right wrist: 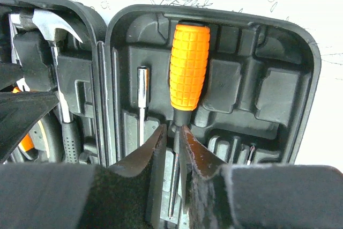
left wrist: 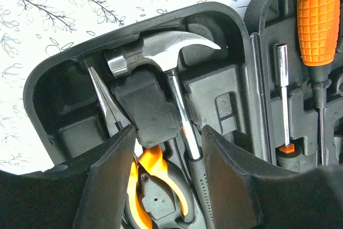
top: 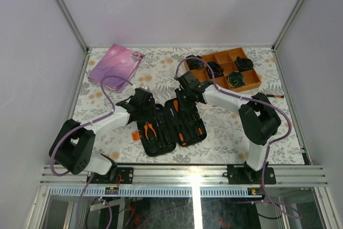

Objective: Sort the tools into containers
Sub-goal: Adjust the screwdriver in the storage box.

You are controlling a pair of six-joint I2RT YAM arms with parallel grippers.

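At the far left of the floral worktop [top: 225, 132] lies a pink-purple pouch [top: 115, 68]. Nearer the arms, at the middle, the black tool case [left wrist: 48, 73] lies open with its 2 halves flat and side by side.

The left gripper [left wrist: 167, 142] hangs over the left half. Its jaws stand about half-wide, 1 finger on each side of the hammer's shaft, and clamp nothing. The hammer [left wrist: 155, 52] sits in its moulded slot with its chrome head at the far end. The orange-handled pliers [left wrist: 156, 172] lie just beside it, partly hidden under the fingers.

In the right half a slim nut driver [right wrist: 142, 95] rests in its slot, and just right of it lies the screwdriver [right wrist: 189, 65] with its ribbed orange handle. The right gripper [right wrist: 174, 135] has its jaws drawn narrow onto the screwdriver's metal shaft just below the handle. The tool lies along its slot.

At the far right stands an orange tray [top: 259, 82] with black rolled bundles [top: 234, 80] in its compartments.
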